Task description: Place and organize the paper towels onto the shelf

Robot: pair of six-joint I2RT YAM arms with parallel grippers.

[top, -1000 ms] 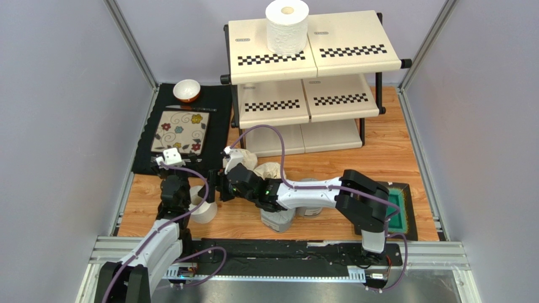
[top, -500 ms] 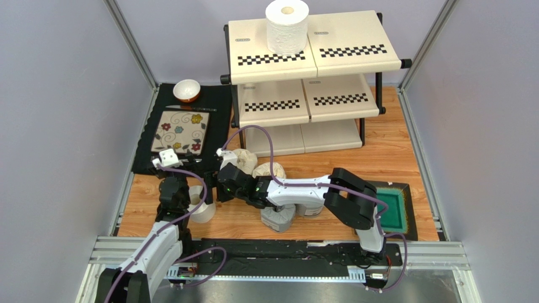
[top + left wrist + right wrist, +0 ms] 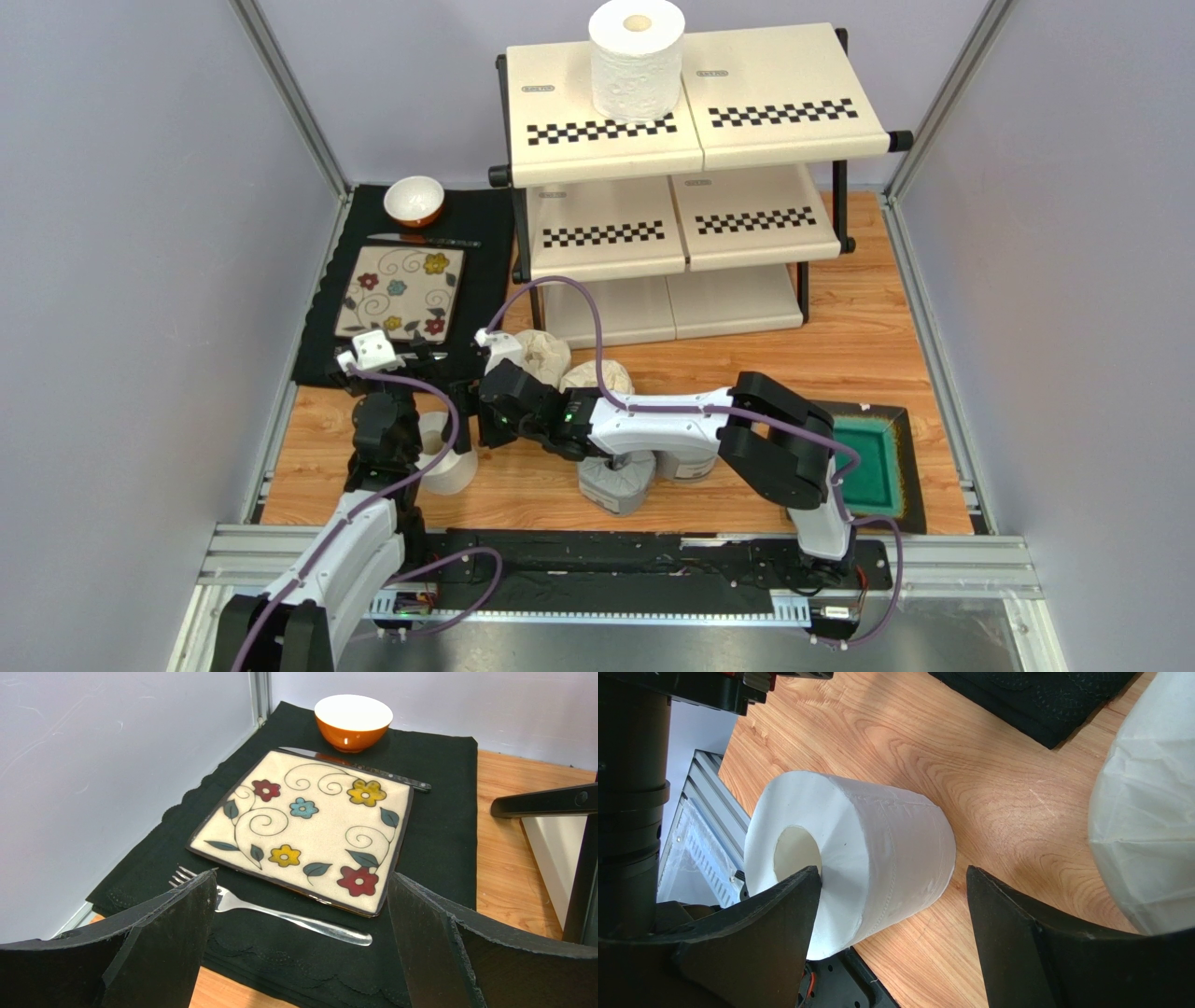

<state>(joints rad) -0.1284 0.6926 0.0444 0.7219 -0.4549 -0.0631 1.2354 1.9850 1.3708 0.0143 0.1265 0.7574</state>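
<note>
The shelf (image 3: 786, 105) stands at 12 o'clock on the wooden counter (image 3: 870, 336), its 3 tiers stepping toward the arms. 1 upright white roll (image 3: 636, 63) sits on the top tier, at the middle toward the back edge. The 2 lower tiers show only bare cream panels from above.

The other 5 rolls are on the counter. A second white roll (image 3: 857, 875) stands on end at 8 o'clock, just beside the left arm. The right arm reaches across to it, and the right pincer (image 3: 894, 875) is spread wide with a finger to either side of this roll. There is a clear gap at the finger on the right of the wrist view, while the other finger overlaps the roll's rim, so I cannot tell whether it touches. 2 cream-wrapped rolls (image 3: 540, 350) sit close together at the counter's centre, at 1 o'clock from that pincer. 2 grey-wrapped rolls (image 3: 617, 483) lie under the right forearm, at 6 o'clock from the cream pair.

The left pincer (image 3: 302, 882) is also spread wide and holds nothing, facing 12 o'clock over a black mat (image 3: 449, 812). On the mat lie a floral plate (image 3: 309, 826), a fork (image 3: 281, 913) at its 6 o'clock edge, a knife (image 3: 351, 763) at its 12 o'clock edge, and an orange bowl (image 3: 353, 719) beyond the knife.
</note>
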